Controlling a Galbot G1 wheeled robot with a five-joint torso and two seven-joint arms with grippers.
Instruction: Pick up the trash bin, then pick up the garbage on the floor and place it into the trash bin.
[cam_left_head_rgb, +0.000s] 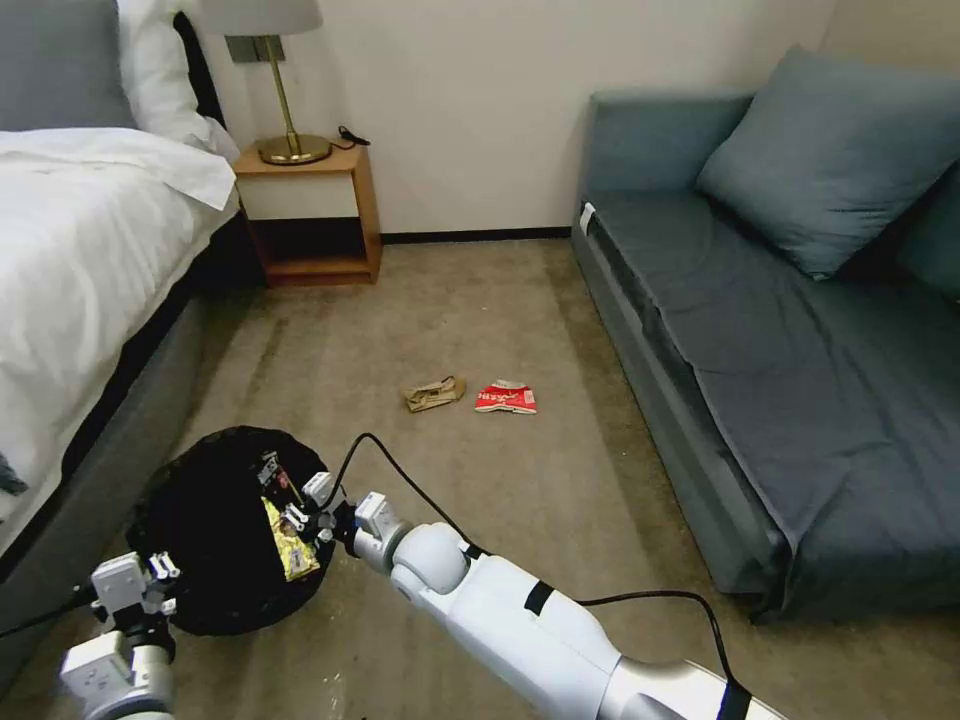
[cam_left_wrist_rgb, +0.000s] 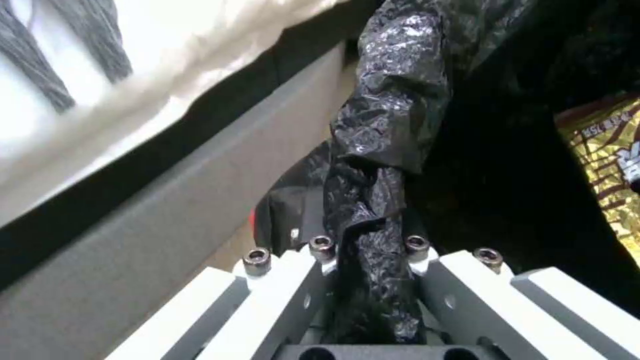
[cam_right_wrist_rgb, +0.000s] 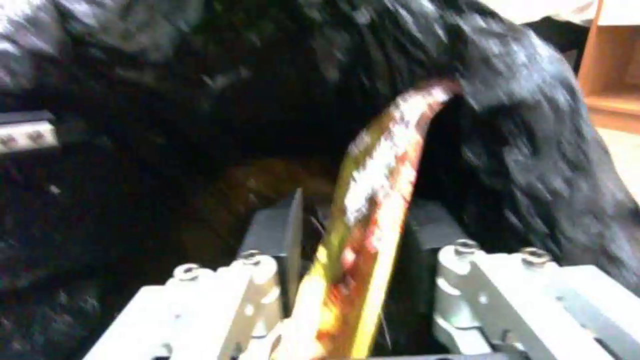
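Note:
The trash bin (cam_left_head_rgb: 205, 520), lined with a black bag, sits at the lower left beside the bed. My left gripper (cam_left_head_rgb: 162, 583) is shut on its near rim; the left wrist view shows the bunched black bag (cam_left_wrist_rgb: 380, 165) pinched between the fingers (cam_left_wrist_rgb: 303, 280). My right gripper (cam_left_head_rgb: 285, 495) reaches over the bin's mouth. A yellow-brown snack wrapper (cam_left_head_rgb: 290, 545) hangs between its spread fingers (cam_right_wrist_rgb: 283, 235), with a gap on one side, inside the bin (cam_right_wrist_rgb: 533, 150). On the carpet farther ahead lie a tan paper wad (cam_left_head_rgb: 433, 393) and a red-white packet (cam_left_head_rgb: 506, 398).
A bed (cam_left_head_rgb: 80, 260) with white sheets runs along the left. A wooden nightstand (cam_left_head_rgb: 310, 215) with a lamp stands against the far wall. A blue-grey sofa (cam_left_head_rgb: 780, 330) fills the right side. Open carpet lies between bed and sofa.

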